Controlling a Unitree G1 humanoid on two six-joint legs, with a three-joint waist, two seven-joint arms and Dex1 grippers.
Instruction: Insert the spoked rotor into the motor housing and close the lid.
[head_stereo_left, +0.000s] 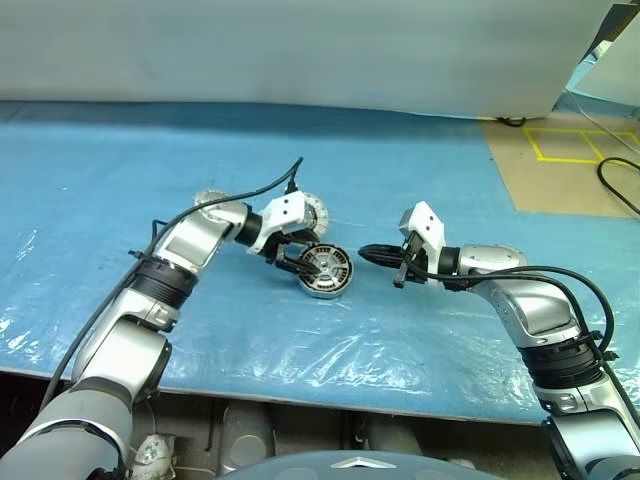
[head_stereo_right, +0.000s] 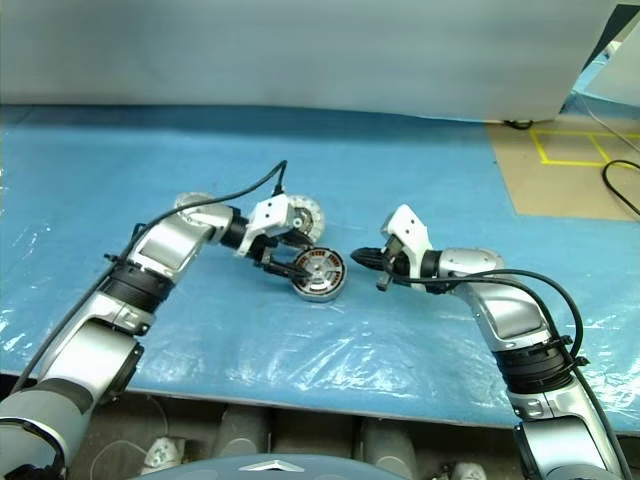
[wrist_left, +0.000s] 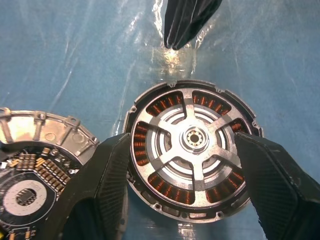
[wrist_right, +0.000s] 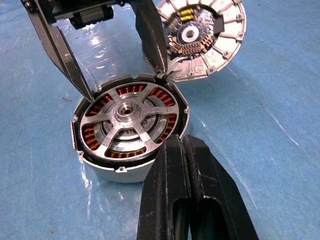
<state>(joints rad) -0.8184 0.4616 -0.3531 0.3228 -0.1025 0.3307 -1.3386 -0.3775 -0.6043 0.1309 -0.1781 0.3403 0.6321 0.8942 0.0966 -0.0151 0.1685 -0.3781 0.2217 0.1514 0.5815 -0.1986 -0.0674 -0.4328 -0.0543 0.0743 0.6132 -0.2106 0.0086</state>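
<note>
Underneath, wrinkled blue plastic sheeting (head_stereo_left: 420, 170) covers the table, a white wall (head_stereo_left: 300, 50) behind.

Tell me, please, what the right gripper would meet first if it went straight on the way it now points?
Most likely the motor housing: the shut right gripper points at its near rim, with a little blue sheet between them in the head views. The open left gripper straddles that housing, so its fingers would come next. Depth is hard to judge.
</note>
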